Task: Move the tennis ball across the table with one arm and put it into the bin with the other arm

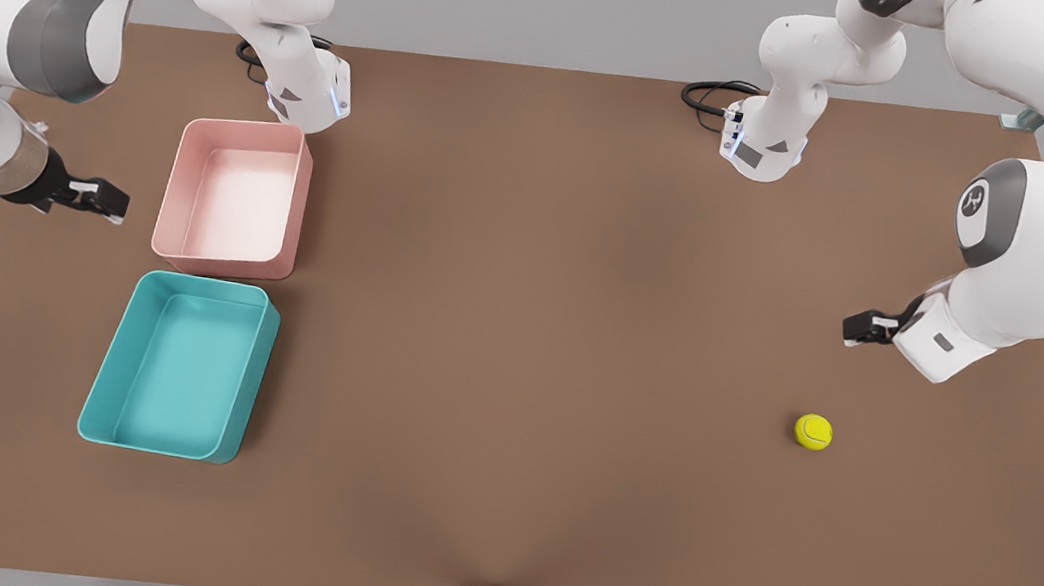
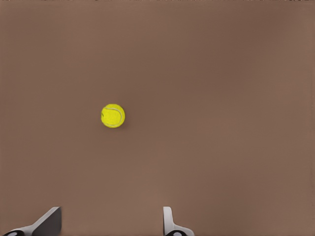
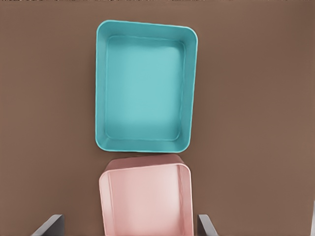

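Observation:
The yellow-green tennis ball (image 1: 813, 431) rests on the brown table (image 1: 517, 333) near the front view's right. My left gripper (image 1: 855, 327) hovers above the table just behind the ball, open and holding nothing. In the left wrist view the ball (image 2: 112, 115) lies ahead of the gripper (image 2: 110, 220), whose fingers are spread wide. At the front view's left, my right gripper (image 1: 106, 200) waits open beside a pink bin (image 1: 247, 125). A teal bin (image 1: 200, 283) sits just in front of the pink one. Both bins are empty.
The right wrist view looks down on the teal bin (image 3: 146, 24) and the pink bin (image 3: 142, 167), which nearly touch, with the right gripper (image 3: 129, 223) over the pink one. The two arm bases (image 1: 306, 93) (image 1: 763, 148) stand at the table's far edge with black cables beside them.

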### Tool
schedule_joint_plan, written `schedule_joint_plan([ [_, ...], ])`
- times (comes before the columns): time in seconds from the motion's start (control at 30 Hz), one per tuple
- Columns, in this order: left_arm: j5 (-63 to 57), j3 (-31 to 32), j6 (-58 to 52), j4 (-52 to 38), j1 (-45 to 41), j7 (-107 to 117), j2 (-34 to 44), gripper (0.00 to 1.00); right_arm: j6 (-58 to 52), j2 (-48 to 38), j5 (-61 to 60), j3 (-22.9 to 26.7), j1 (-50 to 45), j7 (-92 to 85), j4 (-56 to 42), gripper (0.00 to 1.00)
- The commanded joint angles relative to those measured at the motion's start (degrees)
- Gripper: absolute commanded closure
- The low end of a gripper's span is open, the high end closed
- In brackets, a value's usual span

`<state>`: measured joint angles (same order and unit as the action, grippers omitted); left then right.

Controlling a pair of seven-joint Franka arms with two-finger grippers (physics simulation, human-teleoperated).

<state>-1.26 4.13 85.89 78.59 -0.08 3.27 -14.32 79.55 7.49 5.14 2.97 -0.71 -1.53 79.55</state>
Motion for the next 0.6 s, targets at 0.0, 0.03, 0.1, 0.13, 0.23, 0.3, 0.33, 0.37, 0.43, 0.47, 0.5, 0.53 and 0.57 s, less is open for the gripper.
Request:
schedule_joint_plan([
  [0.0,0.1,0.0,1.5,0.0,0.0,2.4,0.1,0.0,1.7,0.0,-0.2,0.0,0.0,1.0,0.1,0.0],
  [0.03,0.1,0.0,1.5,0.0,-0.1,2.4,0.1,0.0,1.7,0.1,-0.2,0.1,0.0,0.9,0.1,0.0],
  [0.1,0.1,0.0,1.5,0.0,-0.1,2.4,0.1,0.0,1.7,0.2,-1.3,0.4,0.1,1.3,0.8,0.0],
  [0.13,-0.1,0.0,1.5,0.0,-0.1,2.0,-0.4,0.46,1.6,0.2,-1.2,0.4,0.0,1.2,1.3,0.0],
  [0.23,-2.5,-1.0,8.6,0.6,0.3,-15.0,-6.3,0.79,1.7,0.3,-0.7,0.3,-0.1,1.4,1.9,0.0],
  [0.3,-4.7,-2.5,17.8,2.1,3.3,-40.2,-10.1,0.79,1.7,0.3,-0.9,0.3,-0.3,1.5,3.2,0.0],
  [0.33,1.9,-2.5,20.7,2.4,5.2,-40.7,-12.7,0.79,1.7,0.3,-0.9,0.3,-0.3,1.5,3.3,0.0],
  [0.37,2.0,-2.5,24.8,3.9,5.5,-44.1,-13.0,0.79,1.7,0.4,-0.9,0.3,-0.3,1.5,3.4,0.0],
  [0.43,0.9,-2.6,33.4,6.1,5.8,-65.8,-14.7,0.79,1.8,0.5,-0.9,0.3,-0.3,1.5,3.4,0.0],
  [0.47,-3.2,-2.6,36.2,7.2,5.6,-70.0,-14.9,0.79,1.9,0.5,-1.0,0.3,-0.3,1.6,3.7,0.0],
  [0.5,-6.4,-2.5,37.1,8.5,5.4,-73.2,-15.5,0.79,2.0,0.6,-1.0,0.3,-0.4,1.6,3.8,0.0],
  [0.53,-6.4,-2.5,37.2,9.6,5.6,-86.1,-15.9,0.79,2.2,0.5,-1.0,0.3,-0.4,1.6,4.2,0.0],
  [0.57,-6.4,-2.6,37.1,9.7,5.9,-94.5,-16.4,0.79,2.2,0.5,-1.0,0.3,-0.4,1.6,4.2,0.0],
])
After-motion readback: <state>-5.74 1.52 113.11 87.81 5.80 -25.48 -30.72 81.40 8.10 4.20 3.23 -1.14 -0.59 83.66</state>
